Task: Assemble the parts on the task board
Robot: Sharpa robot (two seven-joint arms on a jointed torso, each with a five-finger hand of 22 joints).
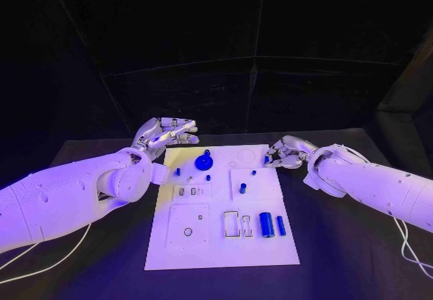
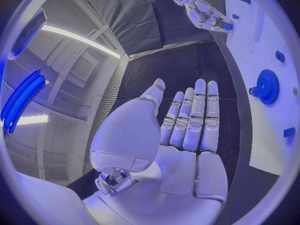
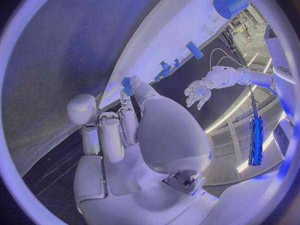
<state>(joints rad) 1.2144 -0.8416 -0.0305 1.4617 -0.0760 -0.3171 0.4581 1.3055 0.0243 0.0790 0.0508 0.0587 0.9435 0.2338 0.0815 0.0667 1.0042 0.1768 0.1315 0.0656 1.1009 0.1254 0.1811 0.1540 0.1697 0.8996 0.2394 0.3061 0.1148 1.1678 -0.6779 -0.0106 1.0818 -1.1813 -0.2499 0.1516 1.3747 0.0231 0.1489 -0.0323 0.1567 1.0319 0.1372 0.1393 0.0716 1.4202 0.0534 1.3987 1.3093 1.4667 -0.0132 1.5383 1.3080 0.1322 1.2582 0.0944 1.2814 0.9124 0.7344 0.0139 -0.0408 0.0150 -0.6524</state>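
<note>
On the black counter [image 1: 343, 250], the flat white plastic task board [image 1: 212, 250] lies between the two arms. The right hand [image 1: 285, 154] hovers at the board's far right edge, its fingertips pinching a small blue block-shaped part [image 3: 127, 85]; the remaining fingers are curled in. The left hand [image 1: 168, 133] is released, fingers extended side by side and palm bare, raised off the far left corner of the board. A round blue toothed gear [image 1: 204, 162] sits on the board's far portion, near the left hand. A stout blue cylinder [image 1: 266, 224] and a slimmer blue peg [image 1: 281, 225] lie side by side on the near right part of the board, beside empty rectangular slots [image 1: 232, 224].

Handling, as a judgement: the parts look like rigid, light, smooth plastic, likely to slip or roll. The cylinders are best taken across their diameter near mid-length; the gear by its rim or hub; the pinched block by its opposite flat faces. Tight sockets would demand square alignment, not force.
</note>
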